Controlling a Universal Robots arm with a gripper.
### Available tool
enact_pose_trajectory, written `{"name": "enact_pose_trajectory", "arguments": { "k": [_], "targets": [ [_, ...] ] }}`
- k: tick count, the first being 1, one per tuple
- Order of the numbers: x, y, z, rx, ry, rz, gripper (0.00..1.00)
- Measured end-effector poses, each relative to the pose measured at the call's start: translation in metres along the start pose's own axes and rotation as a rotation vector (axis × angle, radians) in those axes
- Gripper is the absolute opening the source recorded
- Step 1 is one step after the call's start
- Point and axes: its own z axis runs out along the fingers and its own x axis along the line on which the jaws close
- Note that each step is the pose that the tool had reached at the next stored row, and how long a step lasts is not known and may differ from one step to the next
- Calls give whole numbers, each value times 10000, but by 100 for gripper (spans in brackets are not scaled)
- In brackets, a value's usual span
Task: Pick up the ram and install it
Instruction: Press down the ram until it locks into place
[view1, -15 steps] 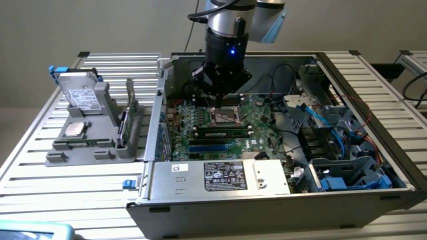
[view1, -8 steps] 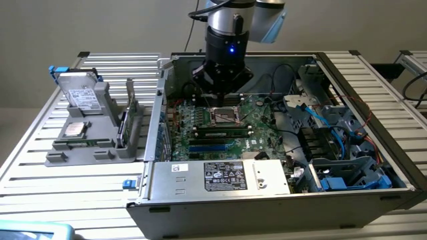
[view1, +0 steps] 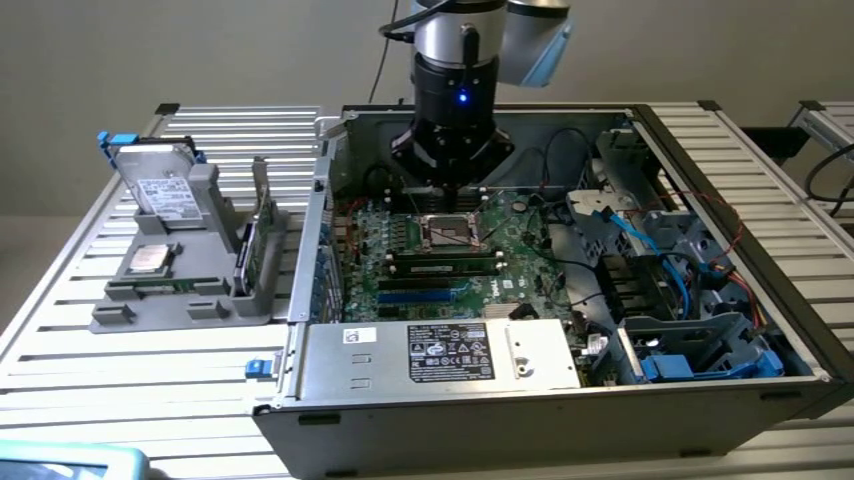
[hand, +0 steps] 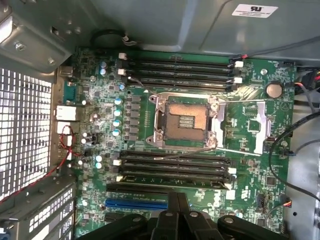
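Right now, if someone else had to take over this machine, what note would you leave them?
Hand: shut, holding nothing, hanging inside the open computer case over the motherboard, near the CPU socket.
Ram already there: a green stick with a pale label sits in a memory slot just beside the socket, on the side towards the power supply.
Done: nothing yet; the ram to install still lies in the grey parts holder, and the hand is off it.
Left: pick up the ram and install it. As for the stick already there, I cannot tell whether its slot's end clips have locked, so its full seating is unconfirmed.
Grey parts holder stands outside the case, on the exterior view's left.
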Motion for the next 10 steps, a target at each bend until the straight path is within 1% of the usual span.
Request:
{"name": "enact_pose_trajectory", "arguments": {
  "k": [4, 5, 10],
  "targets": [
    [-1, 3, -33, 15, -213, 354, 11],
    [-1, 4, -32, 14, -225, 401, 11],
    [0, 4, -33, 16, -226, 403, 11]
  ]
}}
